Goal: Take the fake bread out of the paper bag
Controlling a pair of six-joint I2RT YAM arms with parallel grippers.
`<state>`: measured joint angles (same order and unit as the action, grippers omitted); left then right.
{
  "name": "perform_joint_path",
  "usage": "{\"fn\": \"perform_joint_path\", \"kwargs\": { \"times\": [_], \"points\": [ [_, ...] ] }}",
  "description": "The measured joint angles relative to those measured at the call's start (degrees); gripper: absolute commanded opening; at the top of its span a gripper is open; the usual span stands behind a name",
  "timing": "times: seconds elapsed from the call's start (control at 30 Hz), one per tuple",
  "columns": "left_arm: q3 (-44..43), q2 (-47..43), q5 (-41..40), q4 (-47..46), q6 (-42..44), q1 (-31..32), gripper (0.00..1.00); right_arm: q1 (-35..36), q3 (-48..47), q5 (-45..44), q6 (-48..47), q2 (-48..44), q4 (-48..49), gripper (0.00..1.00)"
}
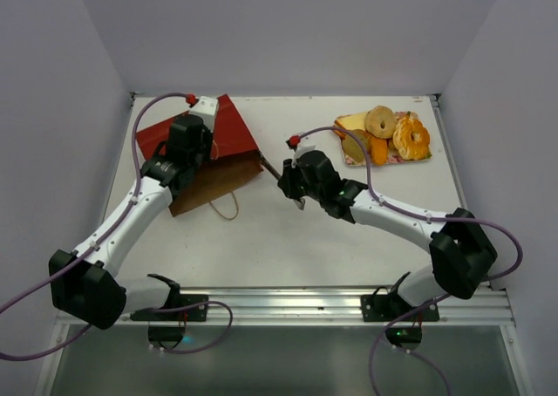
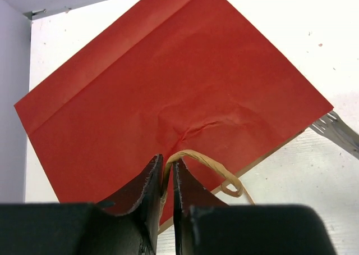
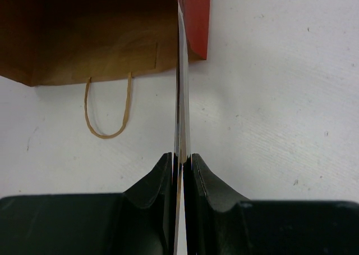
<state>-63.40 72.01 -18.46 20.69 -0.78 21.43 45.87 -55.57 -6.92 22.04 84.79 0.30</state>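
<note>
left end effector (image 2: pixel 166 171) pinches the handle (image 2: pixel 208 159) of the bag (image 2: pixel 168 81) at the tabletop's (image 1: pixel 288 239) far-left corner, likely propping its mouth open, while right end effector (image 3: pixel 181 160) clamps a tool (image 3: pixel 182 86) aimed inside; bread (image 1: pixel 380 121) sits far-right.

free: table (image 1: pixel 288 239) between paper bag (image 1: pixel 237 134) and tray (image 1: pixel 410 157) | mouth: perhaps blocked by tool (image 3: pixel 180 69)

Top view looks down from above the near edge over the whole bench (image 1: pixel 288 239). Both wrist views sit close, facing the paper bag (image 1: pixel 234 137); all three share it.
</note>
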Motion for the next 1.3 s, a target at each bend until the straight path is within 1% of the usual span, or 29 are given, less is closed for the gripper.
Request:
{"fn": "perform_joint_path", "kwargs": {
  "times": [0.1, 0.17, 0.2, 0.23, 0.3, 0.33, 0.4, 0.53, 0.6, 0.67, 0.73, 0.97, 1.2, 1.3],
  "points": [
    [-0.07, 0.48, 0.04, -0.22, -0.22, -0.39, 0.22, 0.0, -0.81, 0.0, 0.0, 0.39, -0.09, 0.11],
    [-0.07, 0.5, 0.13, -0.31, -0.31, -0.46, 0.3, 0.0, -0.94, -0.02, 0.02, 0.37, -0.2, 0.15],
    [-0.07, 0.5, 0.24, -0.39, -0.5, -0.52, 0.35, 0.0, -0.94, -0.02, 0.02, 0.37, -0.31, 0.15],
    [-0.07, 0.5, 0.44, -0.42, -0.59, -0.63, 0.43, 0.0, -0.94, -0.02, 0.02, 0.37, -0.35, 0.15],
    [-0.07, 0.5, 0.9, -0.46, -0.85, -0.9, 0.5, 0.0, -0.94, -0.07, 0.04, 0.31, -0.7, 0.16],
    [-0.07, 0.48, 1.07, -0.5, -1.09, -1.09, 0.6, 0.0, -0.94, -0.09, 0.04, 0.24, -0.92, 0.16],
    [-0.07, 0.44, 1.36, -0.52, -1.31, -1.36, 0.66, 0.0, -0.87, -0.07, 0.07, -0.11, -1.42, 0.17],
    [-0.13, 0.37, 1.92, -0.52, -1.64, -2.03, 0.67, -0.02, 0.2, -0.04, 0.35, -2.71, -2.99, 0.23],
    [-0.15, 0.37, 2.4, -0.52, -1.7, -2.49, 0.67, -0.07, 0.98, -0.04, 0.61, -4.46, -3.61, 0.24],
    [-0.17, 0.39, 2.75, -0.52, -1.79, -2.89, 0.67, -0.11, 1.6, -0.02, 0.92, -5.92, -3.87, 0.3],
    [-0.37, 0.61, 2.97, -0.52, -1.97, -3.21, 0.67, -0.13, 2.38, -0.02, 1.07, -7.63, -4.24, 0.32],
    [-3.61, 4.2, 4.7, -1.22, -3.43, -4.46, 0.67, -0.15, 3.21, 0.35, 1.2, -10.34, -6.73, 0.35],
    [-7.89, 10.01, 5.81, -2.1, -5.73, -4.9, 0.67, -0.17, 4.57, 0.63, 1.77, -11.47, -7.19, 0.37],
    [-9.77, 12.66, 6.05, -2.84, -6.8, -5.03, 0.67, -0.17, 6.08, 0.63, 2.23, -12.79, -7.3, 0.39]
  ]
}}
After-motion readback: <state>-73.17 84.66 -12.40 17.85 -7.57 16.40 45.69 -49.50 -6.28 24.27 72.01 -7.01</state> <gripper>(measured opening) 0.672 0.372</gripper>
